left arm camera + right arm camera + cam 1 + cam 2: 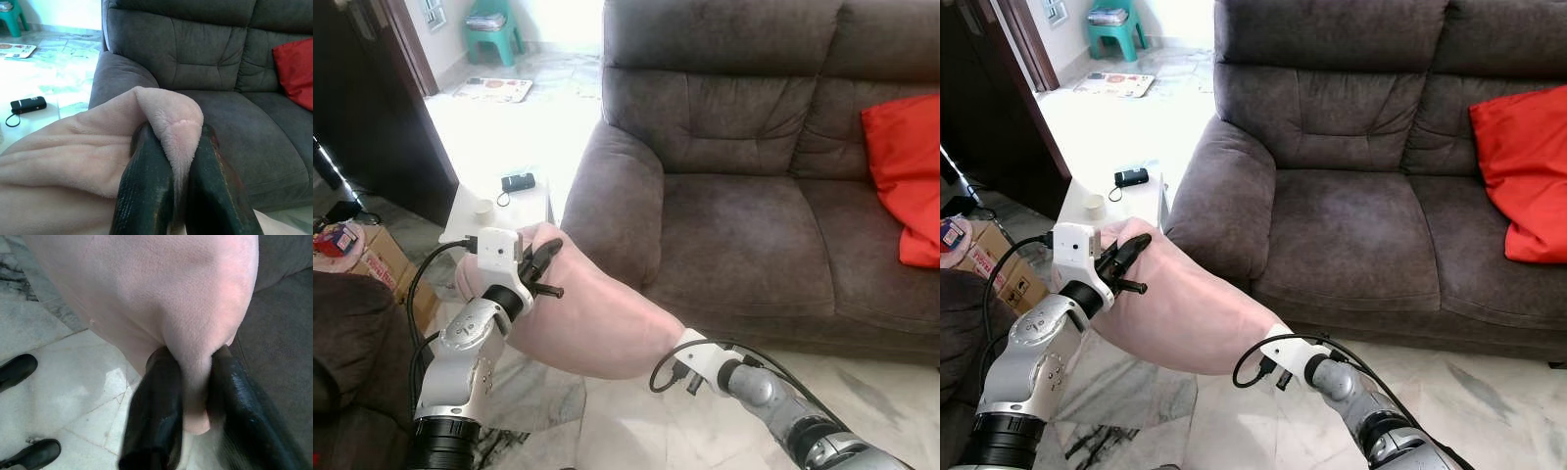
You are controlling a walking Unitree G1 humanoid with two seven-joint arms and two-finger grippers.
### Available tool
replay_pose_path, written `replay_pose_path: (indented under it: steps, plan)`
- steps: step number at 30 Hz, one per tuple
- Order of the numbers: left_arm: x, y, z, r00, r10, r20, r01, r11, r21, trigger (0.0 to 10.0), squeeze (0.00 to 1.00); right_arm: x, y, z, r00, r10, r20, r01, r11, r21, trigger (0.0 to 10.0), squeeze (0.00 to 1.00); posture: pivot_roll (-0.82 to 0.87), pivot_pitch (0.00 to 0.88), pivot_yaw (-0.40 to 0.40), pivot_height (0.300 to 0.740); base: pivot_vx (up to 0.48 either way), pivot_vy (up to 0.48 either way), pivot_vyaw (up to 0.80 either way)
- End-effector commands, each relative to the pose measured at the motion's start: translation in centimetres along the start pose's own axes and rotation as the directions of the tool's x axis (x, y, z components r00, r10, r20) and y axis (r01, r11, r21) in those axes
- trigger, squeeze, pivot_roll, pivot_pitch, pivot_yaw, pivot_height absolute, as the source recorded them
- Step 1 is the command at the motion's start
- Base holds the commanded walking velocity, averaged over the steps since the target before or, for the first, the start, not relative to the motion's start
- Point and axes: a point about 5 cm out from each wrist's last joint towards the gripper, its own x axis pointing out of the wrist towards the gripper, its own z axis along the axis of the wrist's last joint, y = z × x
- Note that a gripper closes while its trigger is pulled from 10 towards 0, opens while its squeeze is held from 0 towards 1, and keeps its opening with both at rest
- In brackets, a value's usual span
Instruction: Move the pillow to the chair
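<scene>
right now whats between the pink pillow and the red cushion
In the left eye view, only the brown sofa's bare seat and armrest lie between the pink pillow and red cushion.

Left gripper (pixel 178 161) raised, fingers pinched on pillow (pixel 597 318) corner. Right gripper (pixel 195 396) lower, clamped on opposite end.

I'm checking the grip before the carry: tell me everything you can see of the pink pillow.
The pink pillow looks soft and fleecy, plain pale pink, sagging and creased. It hangs in the air between both arms, above the marble floor in front of the grey sofa. The left gripper pinches a folded corner; the right gripper pinches the opposite end.
</scene>
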Motion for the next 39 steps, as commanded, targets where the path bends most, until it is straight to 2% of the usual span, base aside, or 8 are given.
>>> replay_pose_path:
  steps: [1, 8, 11, 12, 23, 25, 32, 39]
  plan:
    - [0.2, -0.4, 2.1, 0.995, -0.034, 0.094, 0.031, 0.999, 0.034, 10.0, 0.00, 0.2, -0.5, 1.0, 0.999, -0.011, 0.042, 0.010, 1.000, 0.008, 0.0, 0.00, 0.10, 0.024, -0.014, 0.740, 0.000, 0.000, 0.00]
    - [0.2, -0.3, 1.8, 0.996, -0.029, 0.082, 0.025, 0.999, 0.046, 10.0, 0.00, 0.2, -0.6, 1.2, 0.998, -0.019, 0.056, 0.017, 0.999, 0.027, 0.0, 0.00, 0.10, 0.027, -0.013, 0.740, 0.000, 0.000, 0.00]
    - [0.1, -0.2, 1.3, 0.998, -0.007, 0.059, 0.003, 0.998, 0.070, 10.0, 0.00, 0.1, -1.5, 1.4, 0.993, -0.093, 0.076, 0.083, 0.989, 0.119, 0.0, 0.00, 0.09, 0.029, -0.012, 0.740, 0.000, 0.000, 0.00]
    - [-0.1, 0.1, 0.9, 0.999, 0.016, 0.044, -0.019, 0.997, 0.080, 10.0, 0.00, 0.0, -2.2, 1.7, 0.986, -0.137, 0.097, 0.119, 0.978, 0.173, 10.0, 0.00, 0.09, 0.029, -0.012, 0.740, 0.000, 0.000, 0.00]
    - [-1.6, 1.2, -2.0, 0.985, 0.168, -0.047, -0.161, 0.979, 0.129, 10.0, 0.00, -1.9, -7.3, 3.2, 0.866, -0.456, 0.204, 0.322, 0.822, 0.469, 10.0, 0.00, 0.08, 0.029, -0.008, 0.740, 0.000, 0.000, 0.00]
    - [-1.8, 1.0, -2.6, 0.977, 0.207, -0.055, -0.195, 0.967, 0.165, 10.0, 0.00, -2.6, -7.9, 4.5, 0.813, -0.519, 0.262, 0.324, 0.779, 0.536, 10.0, 0.00, 0.07, 0.026, -0.011, 0.740, 0.000, 0.000, 0.00]
    - [-1.8, -0.1, -2.4, 0.963, 0.270, 0.028, -0.270, 0.944, 0.188, 10.0, 0.00, -4.7, -7.0, 6.6, 0.680, -0.638, 0.360, 0.289, 0.686, 0.668, 10.0, 0.00, 0.07, 0.011, -0.008, 0.740, 0.000, 0.000, 0.00]
    - [-1.1, -0.6, -2.0, 0.965, 0.256, 0.061, -0.263, 0.944, 0.200, 10.0, 0.00, -4.9, -6.5, 7.0, 0.680, -0.646, 0.348, 0.295, 0.675, 0.676, 10.0, 0.00, 0.06, 0.000, -0.003, 0.740, 0.000, 0.000, 0.00]
